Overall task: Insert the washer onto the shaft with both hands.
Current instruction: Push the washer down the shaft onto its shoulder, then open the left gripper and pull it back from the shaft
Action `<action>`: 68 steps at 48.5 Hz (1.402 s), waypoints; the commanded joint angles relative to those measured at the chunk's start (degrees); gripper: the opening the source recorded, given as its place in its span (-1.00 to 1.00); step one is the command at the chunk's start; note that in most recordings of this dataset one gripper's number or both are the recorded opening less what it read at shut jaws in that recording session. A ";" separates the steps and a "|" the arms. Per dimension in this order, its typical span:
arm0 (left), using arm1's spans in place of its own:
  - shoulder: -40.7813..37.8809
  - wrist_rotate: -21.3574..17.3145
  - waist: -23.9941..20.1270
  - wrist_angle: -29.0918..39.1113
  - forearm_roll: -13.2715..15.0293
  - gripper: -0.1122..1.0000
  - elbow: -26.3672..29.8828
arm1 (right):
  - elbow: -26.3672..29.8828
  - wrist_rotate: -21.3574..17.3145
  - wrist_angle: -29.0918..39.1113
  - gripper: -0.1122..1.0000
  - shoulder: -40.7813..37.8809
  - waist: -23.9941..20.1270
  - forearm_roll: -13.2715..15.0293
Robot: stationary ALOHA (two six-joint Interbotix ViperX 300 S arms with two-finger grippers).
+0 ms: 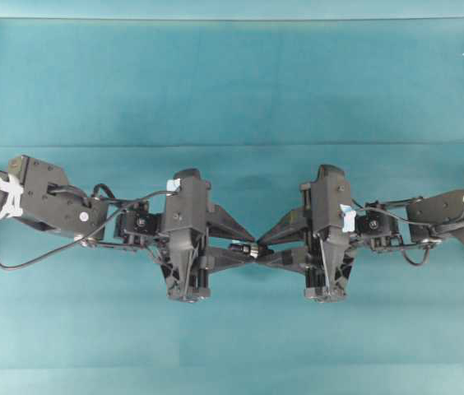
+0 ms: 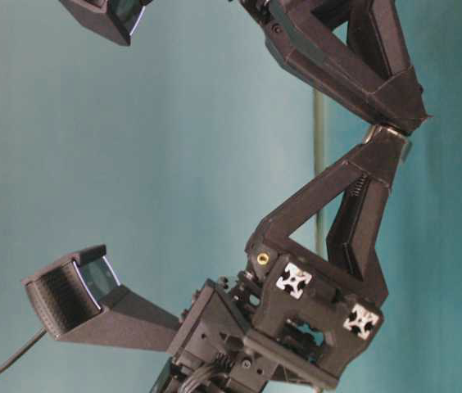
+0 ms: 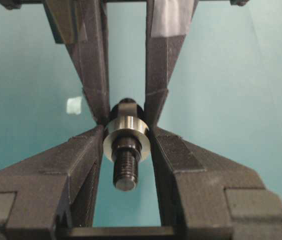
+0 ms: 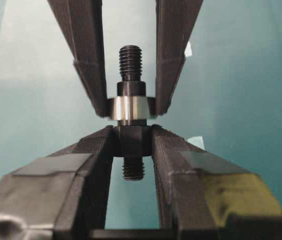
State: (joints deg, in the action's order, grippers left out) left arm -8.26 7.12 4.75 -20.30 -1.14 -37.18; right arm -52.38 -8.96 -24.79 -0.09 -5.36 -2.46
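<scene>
From overhead we see our left gripper [image 1: 247, 248] reaching in from the left edge of the teal table [image 1: 232, 82], its pointed fingers meeting those of our right gripper [image 1: 266, 249] at the middle, tip to tip above the cloth. Our left claw is clenched on the washer [image 3: 126, 131]: in the left wrist view the silvery ring sits pinched between the two near fingers [image 3: 81, 155], and it is already threaded over the shaft [image 3: 125, 165], whose narrow threaded end pokes through the centre hole toward the camera. Behind the ring, the fingers of the other claw come down from the top of that view and close on the dark rod. To the left of them a small pale scrap [image 3: 74, 105] lies on the table. Our right claw is clenched on the shaft: in the right wrist view its near fingers [image 4: 178, 150] grip the thicker dark collar, one threaded end hangs below them, and the other threaded end stands up past the washer, which rests just above the collar between the left claw's fingertips. In the table-level view both grippers meet well above the surface, and the parts between them are too small to make out.
</scene>
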 commanded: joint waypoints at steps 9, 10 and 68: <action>0.09 -0.09 0.62 0.26 -0.09 -0.15 1.49 | 0.88 0.00 -0.26 -0.79 0.44 0.26 -0.09; 0.09 -0.09 0.62 0.44 -0.09 -0.15 1.49 | 0.88 0.00 -0.35 -0.79 0.35 0.26 -0.09; 0.44 0.53 -0.53 3.60 -0.09 0.58 4.48 | 0.88 0.09 0.79 -0.79 0.44 0.26 0.00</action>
State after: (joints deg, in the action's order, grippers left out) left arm -8.53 7.73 4.39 -16.26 -1.14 -34.01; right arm -52.38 -8.96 -23.55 -0.18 -5.10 -2.46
